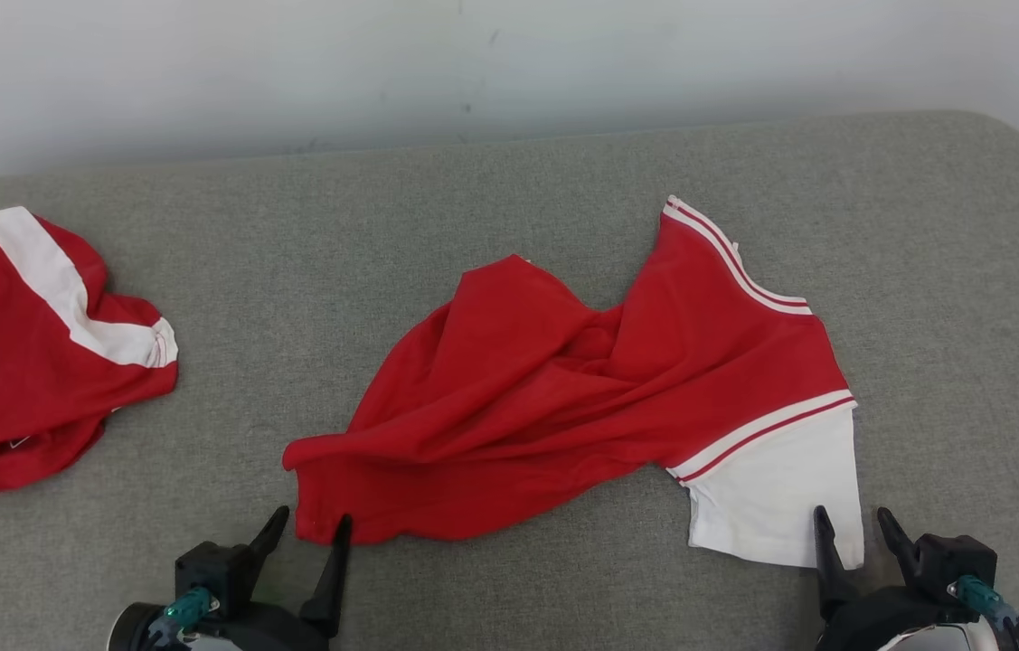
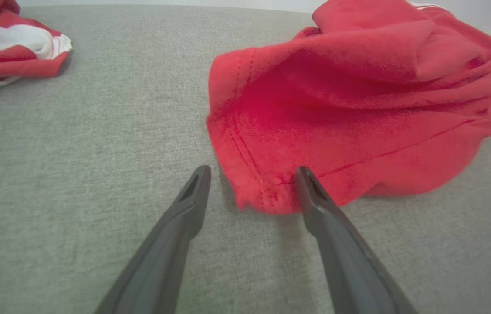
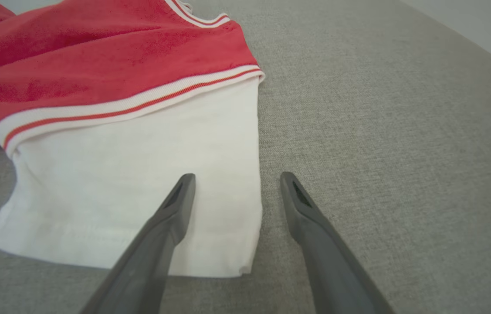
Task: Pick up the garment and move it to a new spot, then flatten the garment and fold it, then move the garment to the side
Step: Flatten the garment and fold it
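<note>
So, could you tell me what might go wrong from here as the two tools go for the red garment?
1. The left tool stands open around the hem corner of the garment; a shallow pinch could slip off when lifted.
2. The right tool straddles the side edge of the white sleeve, one finger off the cloth, so it may catch only one layer.
3. The second red garment lies to the left; carrying that way could drag it.

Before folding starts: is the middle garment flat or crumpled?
Crumpled: the garment bunches in deep red folds; its white part lies flat.
</note>
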